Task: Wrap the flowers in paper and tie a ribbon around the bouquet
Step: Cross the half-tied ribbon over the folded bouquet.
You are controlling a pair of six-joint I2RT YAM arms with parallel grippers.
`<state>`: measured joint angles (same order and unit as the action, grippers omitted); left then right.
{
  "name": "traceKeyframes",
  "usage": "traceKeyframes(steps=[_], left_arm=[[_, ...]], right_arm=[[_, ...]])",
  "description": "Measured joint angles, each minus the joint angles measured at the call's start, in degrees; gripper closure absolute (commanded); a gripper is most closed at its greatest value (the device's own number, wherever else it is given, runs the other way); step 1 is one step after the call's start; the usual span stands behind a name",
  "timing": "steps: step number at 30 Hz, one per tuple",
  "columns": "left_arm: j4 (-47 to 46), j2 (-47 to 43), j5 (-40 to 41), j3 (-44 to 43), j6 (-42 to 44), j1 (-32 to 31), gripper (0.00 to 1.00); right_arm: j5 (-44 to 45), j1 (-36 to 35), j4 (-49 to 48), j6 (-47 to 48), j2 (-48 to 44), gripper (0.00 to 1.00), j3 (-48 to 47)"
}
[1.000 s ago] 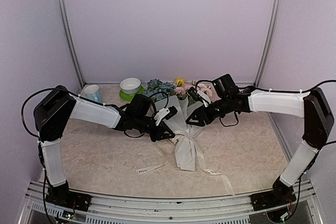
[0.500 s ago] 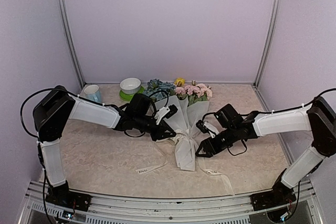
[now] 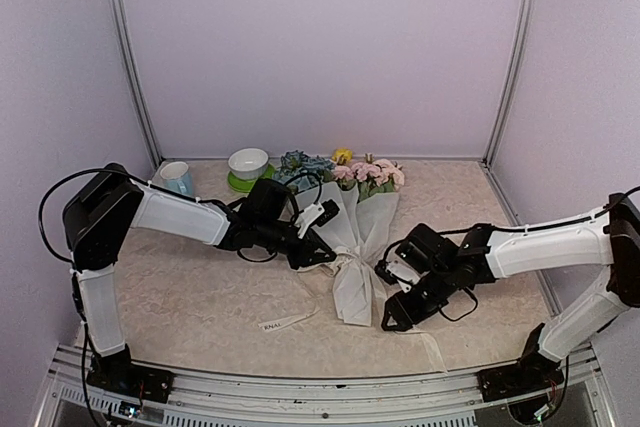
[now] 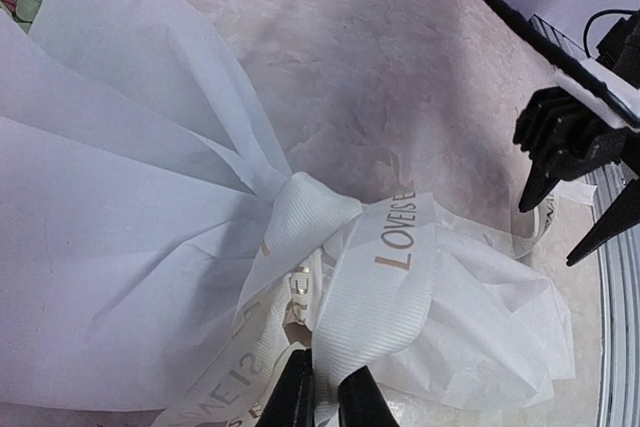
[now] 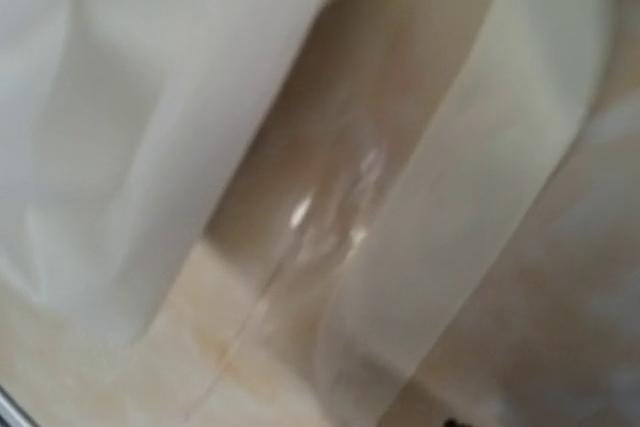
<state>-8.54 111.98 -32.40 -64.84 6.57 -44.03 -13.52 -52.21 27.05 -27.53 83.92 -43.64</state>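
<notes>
The bouquet (image 3: 352,209) lies flat on the marbled tabletop (image 3: 200,287). Its thin, creased white paper (image 4: 120,247) is cinched by a ribbed cream ribbon (image 4: 385,277) with printed lettering. The left pincer (image 4: 325,399) pinches that ribbon. The right pincer (image 4: 575,209) hangs nearby, fingers spread, holding nothing.

1. In the left wrist view, the ribbon (image 4: 385,277) carries tan capital lettering that reads "LOVE IS E"; the band curves away there and hides the rest.
2. Lower on the same band, the fragment "IS" shows at a tilt.
3. In the top view, the ribbon's loose tail has dark print that reads "RNAL".
</notes>
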Motion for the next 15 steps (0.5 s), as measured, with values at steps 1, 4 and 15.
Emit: traceKeyframes(steps=[1,4,15], left_arm=[[0.0,0.0,0.0,0.0,0.0,0.0,0.90],[0.0,0.0,0.1,0.0,0.1,0.0,0.90],[0.0,0.0,0.3,0.0,0.1,-0.4,0.90]], right_arm=[[0.5,-1.0,0.5,-0.7,-0.1,0.50,0.0],[2.9,-4.0,2.4,-2.8,0.0,0.60,0.2],[7.7,-6.7,7.4,-6.2,4.5,1.00,-2.1]])
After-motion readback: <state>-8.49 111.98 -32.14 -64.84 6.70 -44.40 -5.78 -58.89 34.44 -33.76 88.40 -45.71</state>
